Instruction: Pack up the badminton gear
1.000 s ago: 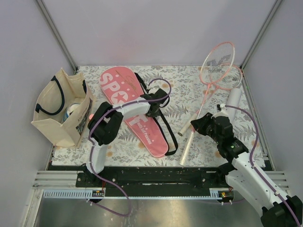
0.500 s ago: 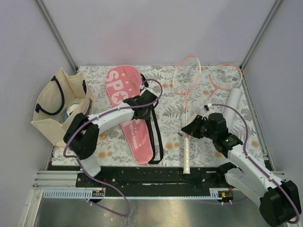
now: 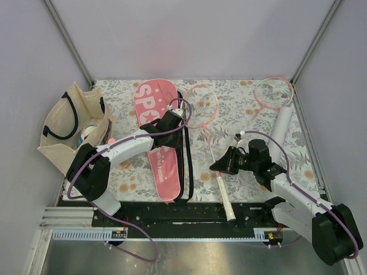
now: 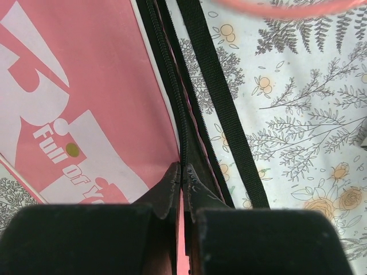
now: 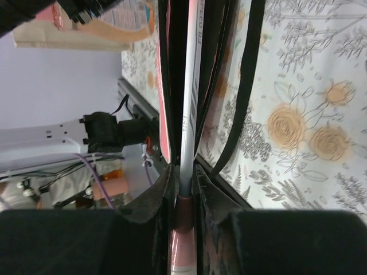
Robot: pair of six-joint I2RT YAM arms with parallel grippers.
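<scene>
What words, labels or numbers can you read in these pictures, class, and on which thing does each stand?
"SPO": big white letters on the pink cover; the rest is hidden behind the left gripper.
"Full of": small white print on the same cover, seen from the left wrist; the next word is cut off.
Dark print on the shaft of the racket: too blurred to read.

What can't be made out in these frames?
- Top view: tote bag contents, hidden by its walls.
- Top view: far racket shaft, too thin to trace near the white tube.
- Left wrist view: what the left gripper pinches on the cover edge, hidden by its fingers.
- Right wrist view: ends of the racket in the right gripper, cut off at top, fingers below.
</scene>
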